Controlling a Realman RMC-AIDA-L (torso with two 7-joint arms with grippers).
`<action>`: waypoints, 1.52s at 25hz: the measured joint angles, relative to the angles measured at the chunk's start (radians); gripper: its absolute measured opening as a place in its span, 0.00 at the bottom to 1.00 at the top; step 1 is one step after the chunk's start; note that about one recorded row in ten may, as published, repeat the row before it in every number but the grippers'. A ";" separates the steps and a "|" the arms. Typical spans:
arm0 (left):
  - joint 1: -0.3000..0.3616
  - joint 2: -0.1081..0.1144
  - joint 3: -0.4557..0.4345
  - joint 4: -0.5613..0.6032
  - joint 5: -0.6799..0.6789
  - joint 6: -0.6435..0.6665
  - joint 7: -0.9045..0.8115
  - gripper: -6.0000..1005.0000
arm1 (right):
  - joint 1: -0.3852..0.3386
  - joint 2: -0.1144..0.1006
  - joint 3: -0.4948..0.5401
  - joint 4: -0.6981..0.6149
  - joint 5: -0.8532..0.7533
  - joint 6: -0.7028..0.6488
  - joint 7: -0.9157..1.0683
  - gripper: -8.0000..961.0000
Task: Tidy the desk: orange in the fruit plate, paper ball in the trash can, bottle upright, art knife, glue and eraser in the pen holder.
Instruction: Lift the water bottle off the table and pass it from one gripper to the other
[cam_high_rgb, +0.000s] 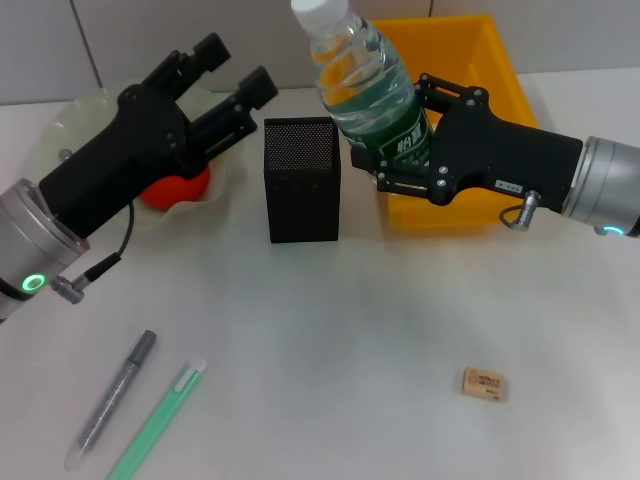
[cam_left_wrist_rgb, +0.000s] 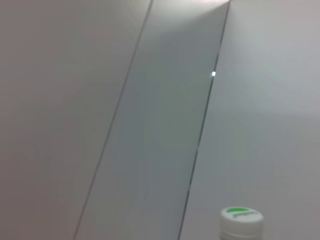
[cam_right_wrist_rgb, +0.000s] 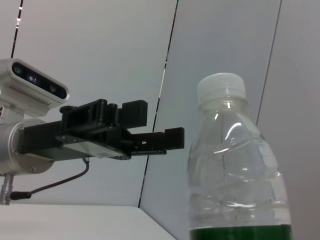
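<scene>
Holding the bottle (cam_high_rgb: 365, 85) tight around its green label, the right gripper (cam_high_rgb: 405, 140) keeps it nearly upright at about 1 o'clock from the pen holder (cam_high_rgb: 302, 180). Next it likely needs setting down gently on the desk (cam_high_rgb: 330, 340). The left gripper (cam_high_rgb: 225, 95) hangs wide open over the fruit plate (cam_high_rgb: 75, 125) with the orange (cam_high_rgb: 175, 190) inside.

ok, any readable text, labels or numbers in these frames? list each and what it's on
No text can be quoted as it reads.
Bottle green label: white characters, too blurred to read.
Bottle cap, left wrist view: green mark with print, too blurred to read.
Eraser: printed label, too small to read.
Right gripper, shut on the bottle: small white sticker on its body, illegible.
Left gripper, open above the fruit plate: no text visible.
</scene>
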 joint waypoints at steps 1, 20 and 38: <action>-0.003 0.000 0.006 0.000 -0.001 0.000 0.000 0.83 | 0.004 0.000 0.000 0.004 0.000 0.001 0.000 0.78; -0.049 0.000 0.057 -0.001 -0.040 -0.013 -0.023 0.83 | 0.034 0.002 -0.129 0.026 0.055 0.080 0.000 0.78; -0.063 0.000 0.170 0.003 -0.163 -0.048 -0.008 0.83 | 0.042 0.003 -0.203 0.010 0.103 0.104 0.000 0.78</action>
